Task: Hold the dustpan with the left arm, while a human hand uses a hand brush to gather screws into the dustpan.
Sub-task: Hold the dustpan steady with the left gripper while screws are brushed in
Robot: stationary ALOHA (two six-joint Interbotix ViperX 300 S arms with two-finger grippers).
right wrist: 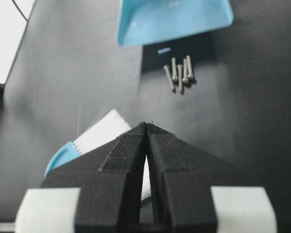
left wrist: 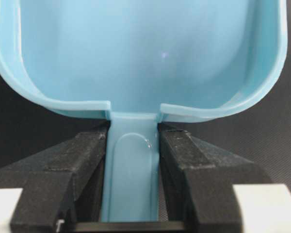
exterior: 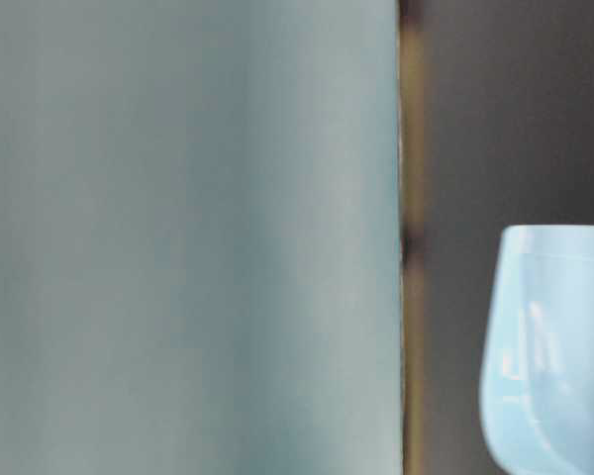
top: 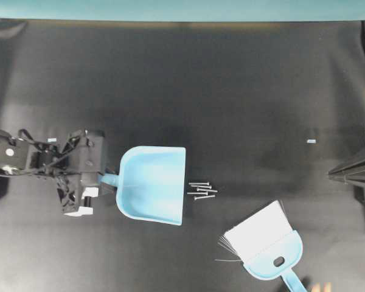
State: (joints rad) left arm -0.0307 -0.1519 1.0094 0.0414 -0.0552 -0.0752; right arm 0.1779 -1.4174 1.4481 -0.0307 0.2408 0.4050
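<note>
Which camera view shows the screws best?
The right wrist view: the screws lie large and separate beside the dustpan. The overhead view shows them as a tiny cluster. The left wrist and table-level views show none.

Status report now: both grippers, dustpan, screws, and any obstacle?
Left gripper shut on dustpan handle. Right gripper shut, empty. Screws loose just outside dustpan mouth. Hand brush lying nearby; nothing between.

This looks like a robotics lab: a flat desk [top: 231,85] covered in matte black sheeting, a plain teal backdrop panel [top: 182,9] along its far edge, and black cabled robot arms [top: 42,161] mounted at either side of the desk.
</note>
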